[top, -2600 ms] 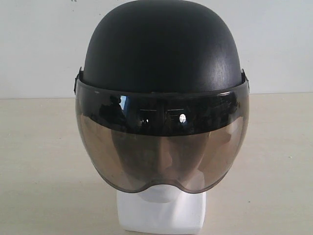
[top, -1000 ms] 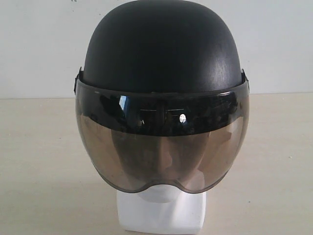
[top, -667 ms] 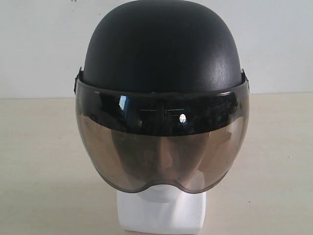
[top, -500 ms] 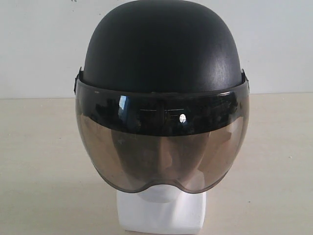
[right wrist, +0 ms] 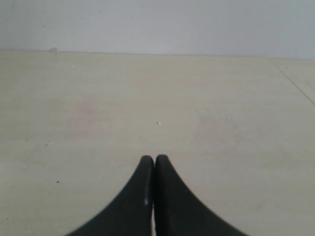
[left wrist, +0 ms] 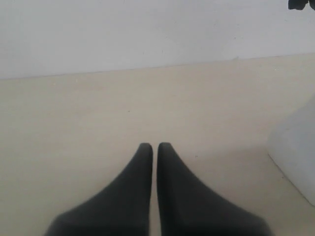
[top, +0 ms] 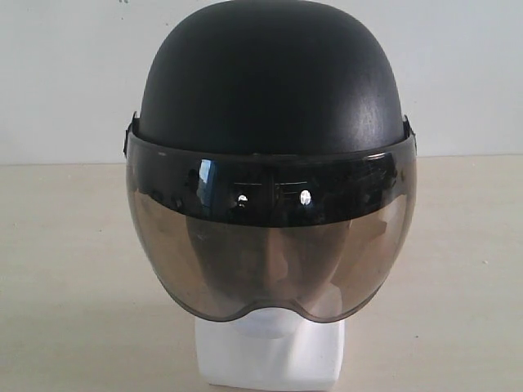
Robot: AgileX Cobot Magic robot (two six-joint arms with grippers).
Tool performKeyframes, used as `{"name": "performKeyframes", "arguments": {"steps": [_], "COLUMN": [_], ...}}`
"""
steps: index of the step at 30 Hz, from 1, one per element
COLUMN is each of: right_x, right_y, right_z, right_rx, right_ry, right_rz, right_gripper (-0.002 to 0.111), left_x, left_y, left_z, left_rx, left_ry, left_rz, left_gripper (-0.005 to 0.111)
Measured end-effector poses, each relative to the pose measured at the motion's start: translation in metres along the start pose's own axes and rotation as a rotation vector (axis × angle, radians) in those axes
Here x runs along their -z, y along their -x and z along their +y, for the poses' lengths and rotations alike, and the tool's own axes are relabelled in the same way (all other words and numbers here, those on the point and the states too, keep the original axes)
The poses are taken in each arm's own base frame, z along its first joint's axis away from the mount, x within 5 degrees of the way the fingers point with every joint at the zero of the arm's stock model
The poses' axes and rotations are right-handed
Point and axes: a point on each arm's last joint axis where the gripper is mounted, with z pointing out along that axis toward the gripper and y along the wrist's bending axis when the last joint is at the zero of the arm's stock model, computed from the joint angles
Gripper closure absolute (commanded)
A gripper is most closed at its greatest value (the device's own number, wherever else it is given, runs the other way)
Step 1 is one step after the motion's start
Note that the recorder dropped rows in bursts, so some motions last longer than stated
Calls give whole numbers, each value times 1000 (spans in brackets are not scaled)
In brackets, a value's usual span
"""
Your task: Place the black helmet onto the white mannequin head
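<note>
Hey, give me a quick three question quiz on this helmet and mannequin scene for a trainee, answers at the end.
1. True or false: the black helmet sits on the white mannequin head.
2. Pick one: the left gripper and the right gripper are A) shut and empty, B) shut on the helmet, C) wide open.
3. Fill in: the helmet's tinted visor hangs in front of the head's ____.

Key: 1 true; 2 A; 3 face.
</note>
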Motion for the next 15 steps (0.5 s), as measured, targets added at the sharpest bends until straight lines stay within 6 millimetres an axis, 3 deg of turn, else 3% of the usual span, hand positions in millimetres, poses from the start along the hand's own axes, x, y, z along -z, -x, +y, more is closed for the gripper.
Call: {"name": "performKeyframes", "arguments": {"steps": [15], "right_x": [0], "right_y": [0], "right_z": [0], "right_rx": [0], "right_ry": [0], "right_rz": [0], "right_gripper": [108], "left_x": [0], "left_y": [-1], "left_z": [1], "left_rx": [123], "left_ry": [12], "left_rz": [5], "left_gripper": [102]}}
